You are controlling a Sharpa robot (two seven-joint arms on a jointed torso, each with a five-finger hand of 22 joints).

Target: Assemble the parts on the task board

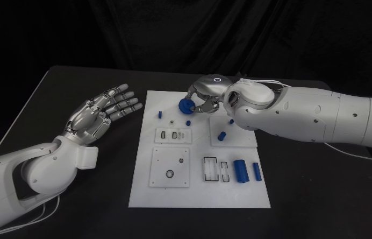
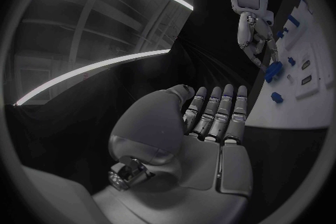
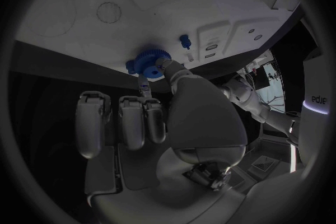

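Now right hand (image 1: 208, 95) pinching a blue gear (image 1: 186, 106) over the task board (image 1: 200, 196), left hand (image 1: 99, 112) spread, empty.

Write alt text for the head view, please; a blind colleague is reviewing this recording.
The robot's right hand holds a blue gear over the far edge of the white task board on a black table. Its left hand hovers open left of the board, fingers spread. Small blue parts, including two cylinders, lie on the board.
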